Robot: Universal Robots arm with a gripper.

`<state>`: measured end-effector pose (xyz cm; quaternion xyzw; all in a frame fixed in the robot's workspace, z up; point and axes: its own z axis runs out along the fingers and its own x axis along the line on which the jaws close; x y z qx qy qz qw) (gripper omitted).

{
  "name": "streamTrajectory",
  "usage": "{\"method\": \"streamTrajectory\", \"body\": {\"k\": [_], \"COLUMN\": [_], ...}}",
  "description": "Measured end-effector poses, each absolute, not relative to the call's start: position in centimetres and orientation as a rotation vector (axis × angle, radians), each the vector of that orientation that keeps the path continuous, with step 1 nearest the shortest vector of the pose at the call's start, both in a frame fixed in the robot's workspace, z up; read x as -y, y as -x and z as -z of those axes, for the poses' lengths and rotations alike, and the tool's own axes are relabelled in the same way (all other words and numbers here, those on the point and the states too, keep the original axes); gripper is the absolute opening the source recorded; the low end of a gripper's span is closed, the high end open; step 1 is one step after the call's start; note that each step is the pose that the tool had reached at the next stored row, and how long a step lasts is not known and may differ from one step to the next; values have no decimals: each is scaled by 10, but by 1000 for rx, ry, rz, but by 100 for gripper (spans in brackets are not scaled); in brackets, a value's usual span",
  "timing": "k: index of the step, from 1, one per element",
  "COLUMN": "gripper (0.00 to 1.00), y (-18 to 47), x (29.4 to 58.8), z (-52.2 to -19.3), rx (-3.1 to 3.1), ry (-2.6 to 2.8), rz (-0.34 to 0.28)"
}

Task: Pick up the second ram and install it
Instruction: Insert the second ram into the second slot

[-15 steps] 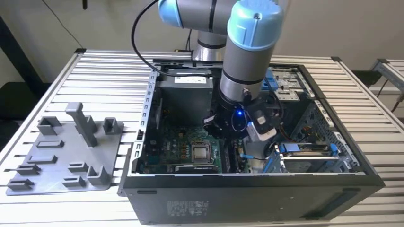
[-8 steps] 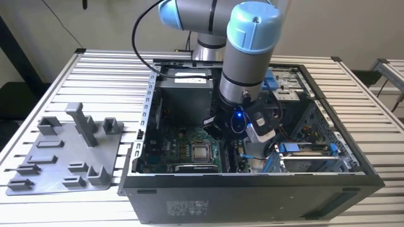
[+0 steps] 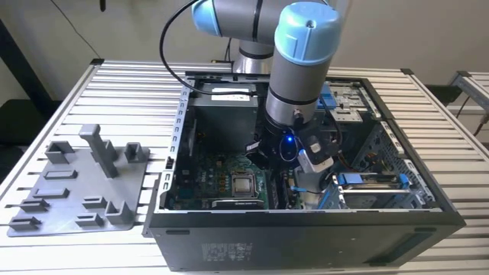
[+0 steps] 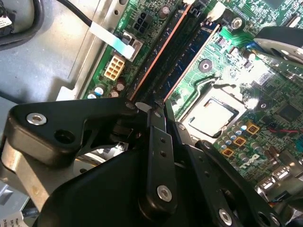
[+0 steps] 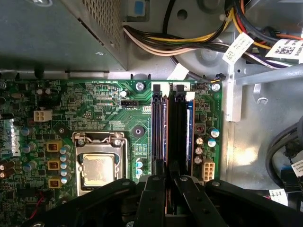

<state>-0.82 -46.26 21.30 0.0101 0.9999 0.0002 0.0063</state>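
The second ram (image 5: pixel 178 132) is a long dark stick standing on edge in a memory slot of the green motherboard (image 5: pixel 94 109), inside the open computer case (image 3: pixel 306 229). It also runs along the slots in the second wrist view (image 4: pixel 163 56). My gripper (image 5: pixel 171 178) sits over the middle of the stick, its black fingers (image 5: pixel 154 198) closed in against both flat sides. A second stick (image 5: pixel 158 132) fills the neighbouring slot, toward the processor socket (image 5: pixel 97 168). In the exterior view the arm (image 3: pixel 294 86) reaches down into the case.
A grey plastic tray (image 3: pixel 77 189) with holder blocks and posts lies on the slatted table at the exterior view's left. Bundled cables (image 5: pixel 199 42), a power supply box (image 5: pixel 57 33) and blue drive brackets (image 3: pixel 367 180) crowd the case around the board.
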Motion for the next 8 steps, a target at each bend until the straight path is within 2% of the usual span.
{"method": "streamTrajectory", "body": {"k": [4,5,8], "gripper": [16,22,22], "y": [8,8,8], "x": [463,463,463], "z": [-213,-213,-220], "rx": [-3129,-3129,-3129], "ry": [-31,-31,-37], "rz": [-1,-1,-5]}}
